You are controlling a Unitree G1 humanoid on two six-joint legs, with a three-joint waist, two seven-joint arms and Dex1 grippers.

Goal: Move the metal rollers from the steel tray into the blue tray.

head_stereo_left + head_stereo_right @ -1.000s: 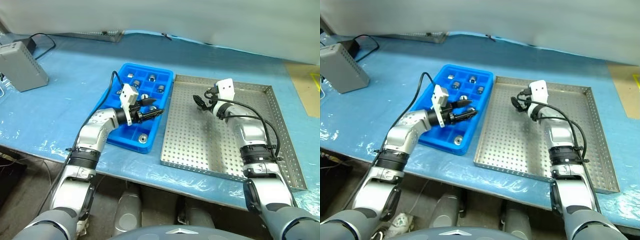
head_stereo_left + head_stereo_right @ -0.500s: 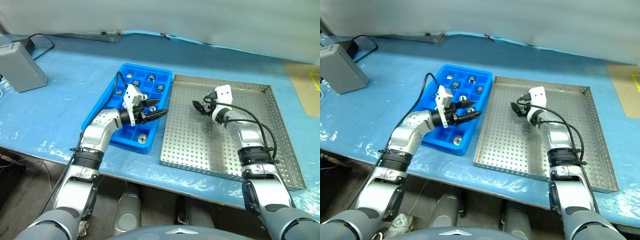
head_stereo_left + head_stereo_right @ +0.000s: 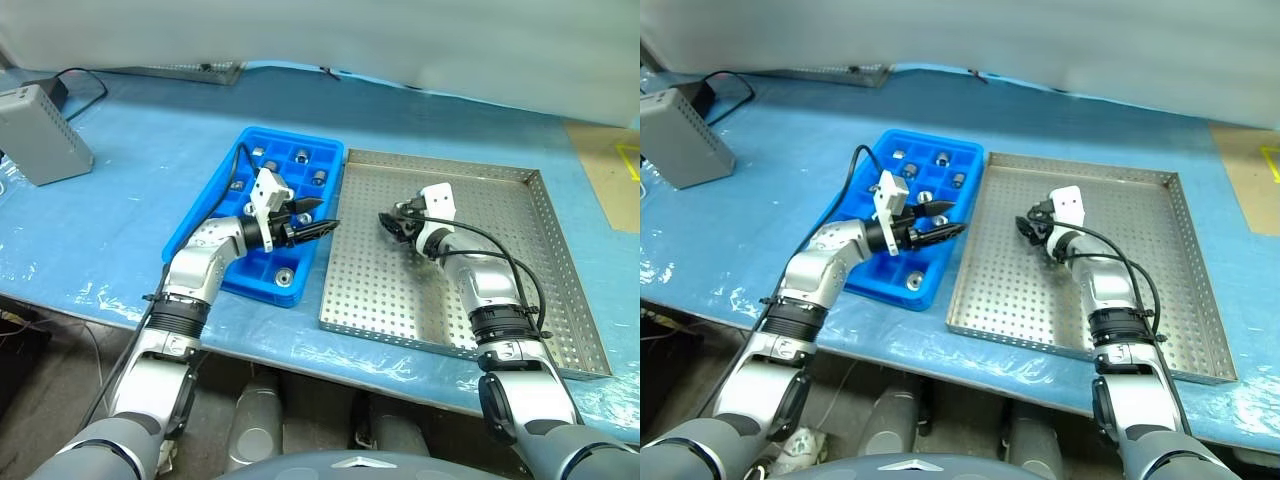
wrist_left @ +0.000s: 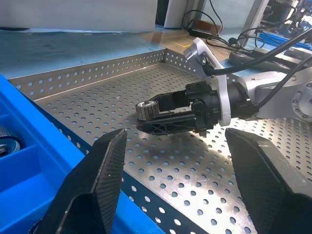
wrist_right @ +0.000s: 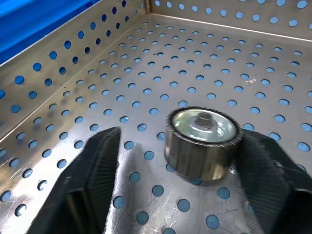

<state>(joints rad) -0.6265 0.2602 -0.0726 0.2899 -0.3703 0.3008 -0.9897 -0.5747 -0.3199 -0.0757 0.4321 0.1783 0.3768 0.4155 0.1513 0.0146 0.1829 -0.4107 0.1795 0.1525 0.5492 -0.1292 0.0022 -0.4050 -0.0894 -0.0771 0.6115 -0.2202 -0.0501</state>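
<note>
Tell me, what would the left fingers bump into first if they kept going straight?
Probably the right gripper and the metal roller between its fingers, low over the steel tray; depth is unclear.

Steel tray: perforated metal, dull sheen. Roller: polished metal. Blue tray: glossy plastic. Desk: wrinkled blue plastic film.
</note>
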